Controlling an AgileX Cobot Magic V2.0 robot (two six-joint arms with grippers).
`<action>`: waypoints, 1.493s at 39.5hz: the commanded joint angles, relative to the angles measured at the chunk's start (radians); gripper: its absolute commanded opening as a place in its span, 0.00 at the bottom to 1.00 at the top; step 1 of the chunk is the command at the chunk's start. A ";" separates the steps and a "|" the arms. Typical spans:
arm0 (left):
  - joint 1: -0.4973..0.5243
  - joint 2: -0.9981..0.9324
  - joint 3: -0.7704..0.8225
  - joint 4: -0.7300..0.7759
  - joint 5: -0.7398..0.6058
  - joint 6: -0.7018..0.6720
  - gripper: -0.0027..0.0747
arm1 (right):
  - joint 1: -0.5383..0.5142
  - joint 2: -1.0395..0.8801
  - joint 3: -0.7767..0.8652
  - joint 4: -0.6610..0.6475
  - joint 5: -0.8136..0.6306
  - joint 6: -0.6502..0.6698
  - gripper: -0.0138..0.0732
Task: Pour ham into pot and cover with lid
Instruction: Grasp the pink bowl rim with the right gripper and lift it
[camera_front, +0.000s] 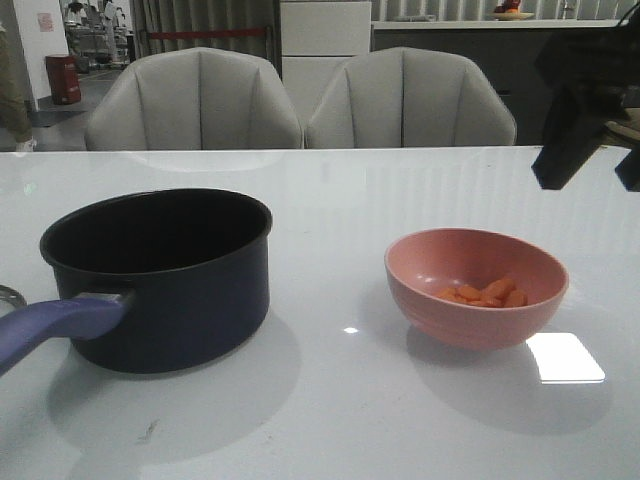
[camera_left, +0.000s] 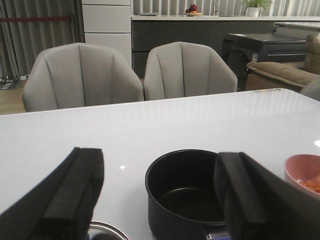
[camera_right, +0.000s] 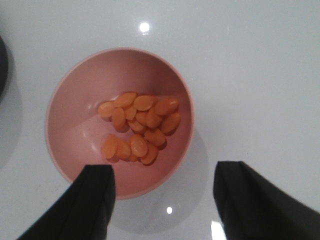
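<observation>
The dark navy pot (camera_front: 155, 285) stands empty at the left of the table, its purple-blue handle (camera_front: 50, 325) pointing toward the near left. The ham (camera_front: 485, 293) lies as orange slices in a pink bowl (camera_front: 476, 300) at the right. My right gripper (camera_right: 162, 200) hangs open well above the bowl (camera_right: 75, 120), looking down on the ham (camera_right: 137, 125); it shows at the top right (camera_front: 598, 165). My left gripper (camera_left: 162, 195) stands open on the near side of the pot (camera_left: 185, 200), holding nothing. Of the lid only a steel rim (camera_left: 107, 231) shows below it.
The white glossy table (camera_front: 330, 410) carries the pot and the bowl about a hand's width apart. Two grey chairs (camera_front: 195, 100) (camera_front: 410, 95) stand beyond its far edge. The pot's edge (camera_right: 1, 65) shows beside the bowl in the right wrist view.
</observation>
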 joint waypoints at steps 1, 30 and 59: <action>-0.007 0.011 -0.029 -0.004 -0.081 0.000 0.70 | -0.023 0.065 -0.078 0.003 0.004 -0.008 0.77; -0.007 0.011 -0.029 -0.004 -0.081 0.000 0.70 | -0.043 0.401 -0.234 0.062 0.055 -0.008 0.34; -0.007 0.011 -0.029 -0.004 -0.081 0.000 0.70 | 0.008 0.247 -0.413 0.073 -0.022 -0.017 0.32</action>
